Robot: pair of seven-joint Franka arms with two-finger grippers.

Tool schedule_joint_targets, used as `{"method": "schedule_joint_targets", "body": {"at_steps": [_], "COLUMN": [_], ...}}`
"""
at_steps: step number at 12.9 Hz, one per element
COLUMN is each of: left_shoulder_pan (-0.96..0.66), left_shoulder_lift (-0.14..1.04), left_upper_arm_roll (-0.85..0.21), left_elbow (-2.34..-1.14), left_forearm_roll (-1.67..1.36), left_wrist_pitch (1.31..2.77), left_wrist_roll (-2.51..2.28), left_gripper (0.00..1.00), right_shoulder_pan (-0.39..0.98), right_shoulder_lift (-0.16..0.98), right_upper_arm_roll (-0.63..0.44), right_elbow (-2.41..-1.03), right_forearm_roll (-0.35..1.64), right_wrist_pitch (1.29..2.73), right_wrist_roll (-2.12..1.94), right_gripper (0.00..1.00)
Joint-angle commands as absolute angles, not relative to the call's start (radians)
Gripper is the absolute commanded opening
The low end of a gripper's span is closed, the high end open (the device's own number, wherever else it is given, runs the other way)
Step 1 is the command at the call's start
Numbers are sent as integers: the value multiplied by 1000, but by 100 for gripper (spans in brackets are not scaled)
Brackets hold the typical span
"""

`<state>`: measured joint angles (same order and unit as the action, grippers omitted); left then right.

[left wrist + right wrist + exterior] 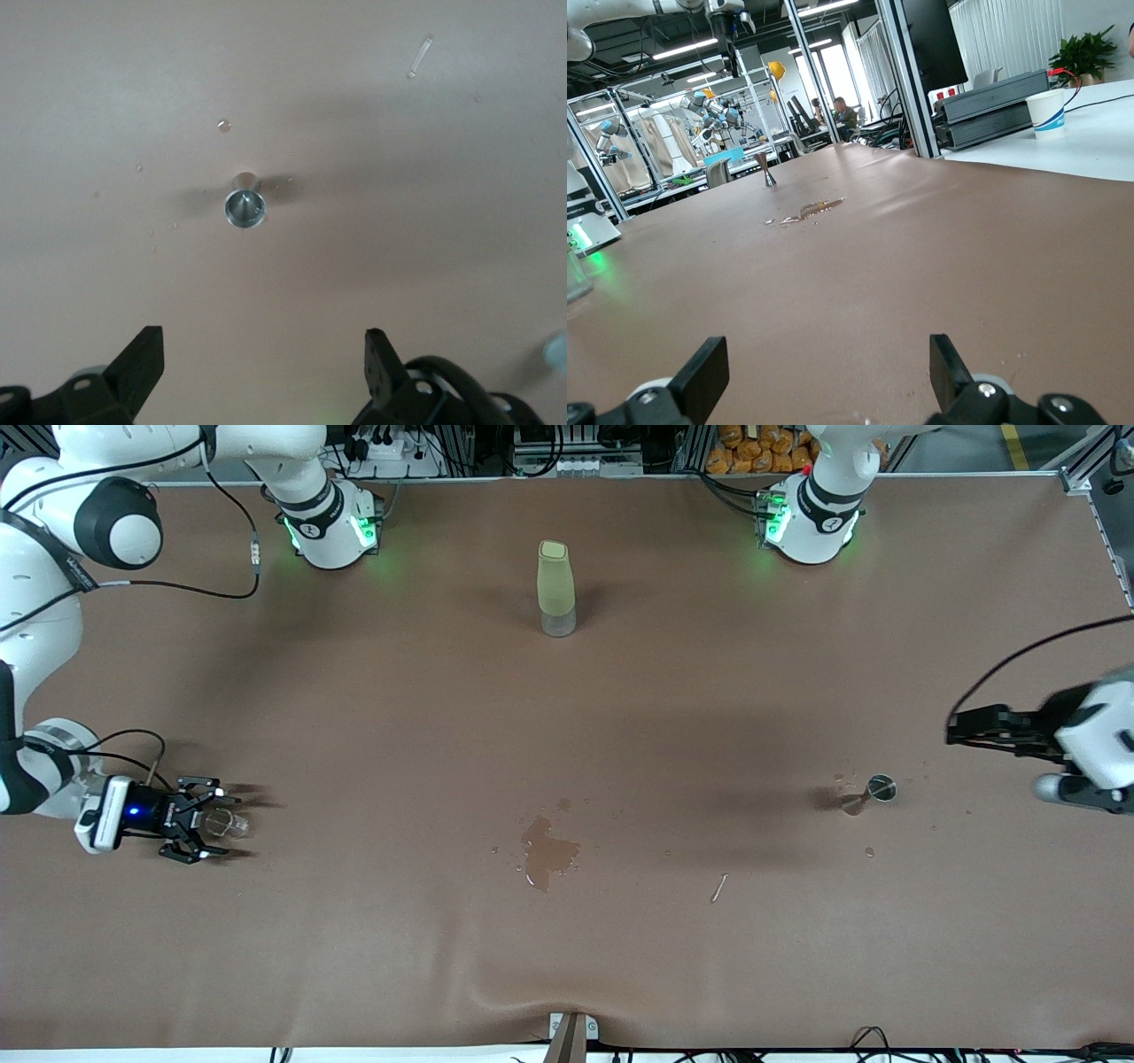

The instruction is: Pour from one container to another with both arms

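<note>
The right arm (pixel 53 558) bends low along its end of the table, its right gripper (pixel 232 824) level with the surface, fingers spread wide around a small clear glass (pixel 223 824) without pinching it. The left arm (pixel 1094 735) hangs at its own end, left gripper (pixel 952 731) fully open and empty over the cloth.

From the central puddle (pixel 547 853), a tall pale-green bottle (pixel 556 589) stands at twelve o'clock, capped. A metal jigger (pixel 873 790) stands at three o'clock, droplets around it. The glass's contents cannot be made out.
</note>
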<state>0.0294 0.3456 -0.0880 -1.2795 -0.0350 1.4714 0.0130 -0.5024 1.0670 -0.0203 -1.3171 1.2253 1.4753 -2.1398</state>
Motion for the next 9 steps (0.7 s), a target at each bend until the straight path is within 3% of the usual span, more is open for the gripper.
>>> {"method": "schedule_joint_targets", "body": {"at_steps": [1,9], "left_shoulder_pan": [9,17], "left_shoulder_lift": [295,224], "left_upper_arm_roll": [-84,-74], "left_elbow": [-1322,-1322], "left_forearm_roll": [2,12], "left_wrist_pitch": [1474,1471], "left_wrist_roll": [-130,-222], "left_gripper": [100,100], "right_shoulder_pan": [-502,-411], "right_shoulder_lift": [1003,798], "right_upper_arm_roll": [-20,-23], "right_elbow": [-1325,-1319], "right_forearm_roll": [1177,963], "right_wrist_pitch": [1473,1503], "right_wrist_roll": [-2068,-1663], "right_gripper": [100,100]}}
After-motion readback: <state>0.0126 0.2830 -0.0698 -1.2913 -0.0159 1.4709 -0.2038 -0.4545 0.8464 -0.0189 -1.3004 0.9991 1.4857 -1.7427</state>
